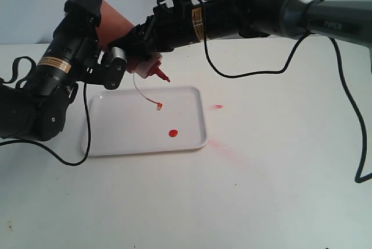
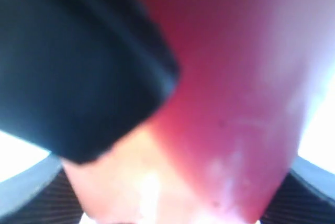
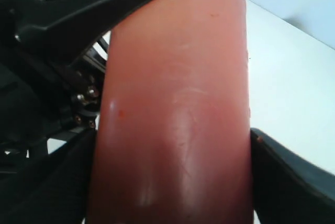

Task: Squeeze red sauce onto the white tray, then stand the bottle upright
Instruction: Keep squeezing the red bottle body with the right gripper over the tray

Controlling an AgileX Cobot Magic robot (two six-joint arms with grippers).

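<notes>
The right tool (image 3: pixel 172 182) is closed on the bottle (image 1: pixel 113 25). In the right wrist view its two black fingers (image 3: pixel 285 174) press against opposite sides of the orange-red body, which fills the gap between them. The left tool (image 2: pixel 175 192) also grips the bottle. Its ribbed pads (image 2: pixel 47 195) sit on either side of the red body, though that view is badly blurred.

In the exterior view the right arm reaches across from the right and clamps the bottle near its shoulder, while the left arm holds it nearer the base. The bottle is in the air, tilted steeply, with its red nozzle (image 1: pixel 163 77) pointing down over the far edge of the white tray (image 1: pixel 128 130). The small cap (image 1: pixel 159 106) dangles from its thin tether (image 1: pixel 138 89) above the tray.

One round drop of red sauce (image 1: pixel 173 133) lies on the tray, toward its near right corner. The tray rests flat on the white table (image 1: pixel 261 196). Just beside its right edge, the table carries a small red fleck (image 1: pixel 218 107) and a faint pinkish smear (image 1: pixel 220 143).
</notes>
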